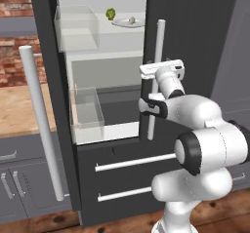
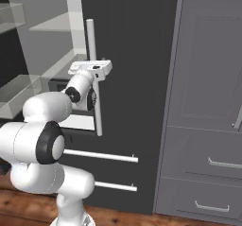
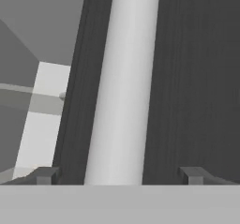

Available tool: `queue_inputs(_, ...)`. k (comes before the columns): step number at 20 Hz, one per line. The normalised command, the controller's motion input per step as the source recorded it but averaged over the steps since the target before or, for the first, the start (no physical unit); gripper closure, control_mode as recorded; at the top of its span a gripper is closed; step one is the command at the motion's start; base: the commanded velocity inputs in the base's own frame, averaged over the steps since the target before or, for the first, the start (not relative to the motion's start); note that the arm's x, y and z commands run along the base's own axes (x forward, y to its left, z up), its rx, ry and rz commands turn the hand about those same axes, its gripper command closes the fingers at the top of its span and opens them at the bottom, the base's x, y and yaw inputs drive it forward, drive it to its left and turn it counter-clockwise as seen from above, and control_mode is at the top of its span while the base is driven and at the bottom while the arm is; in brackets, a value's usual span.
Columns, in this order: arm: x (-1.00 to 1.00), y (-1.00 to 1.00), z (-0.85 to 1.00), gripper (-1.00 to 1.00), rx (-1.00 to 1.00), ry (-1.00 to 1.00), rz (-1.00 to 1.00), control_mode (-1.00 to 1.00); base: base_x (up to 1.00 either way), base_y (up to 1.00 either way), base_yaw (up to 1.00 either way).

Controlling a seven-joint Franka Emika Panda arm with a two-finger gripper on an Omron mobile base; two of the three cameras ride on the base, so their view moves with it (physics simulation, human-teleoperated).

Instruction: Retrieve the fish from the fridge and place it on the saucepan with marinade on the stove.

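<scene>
Brick wall and grey cabinets flank the fridge (image 1: 195,42), its left door swung wide. Straight ahead of the gripper (image 3: 117,175), its spread fingertips straddle the right door's handle (image 3: 124,78), unclamped. I cannot make out the fish; closing squarely before pulling should prevent slipping.

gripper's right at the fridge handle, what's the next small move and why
Probably close the fingers on the handle. In the hand view the pale bar runs up between the two open fingertips of the gripper, one on each side, nothing gripped yet. This fridge door looks shut while the other stands open, so a firm grip should come before pulling.
</scene>
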Motion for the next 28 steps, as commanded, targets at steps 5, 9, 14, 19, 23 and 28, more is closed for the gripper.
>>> queue_inputs(5, 0.11, 0.0, 0.0, 1.0, 0.0, 0.02, 0.0, -1.0, 0.0, 0.0, 0.0)
queue_inputs(9, -0.31, -0.27, 0.0, 1.0, 0.0, 0.09, -0.03, -1.0, 0.0, 0.0, 0.0)
queue_inputs(14, -0.91, -0.97, 0.0, 1.0, 0.03, 0.33, -0.24, -1.0, 0.0, 0.0, 0.0)
queue_inputs(19, -0.94, -1.0, 0.0, 1.0, 0.05, 0.39, -0.31, -1.0, 0.0, 0.0, 0.0)
queue_inputs(23, -0.84, -1.0, 0.0, 1.0, 0.06, 0.38, -0.33, -1.0, 0.0, 0.0, 0.0)
queue_inputs(28, -0.6, -0.98, 0.0, 1.0, 0.07, 0.21, -0.27, -1.0, 0.0, 0.0, 0.0)
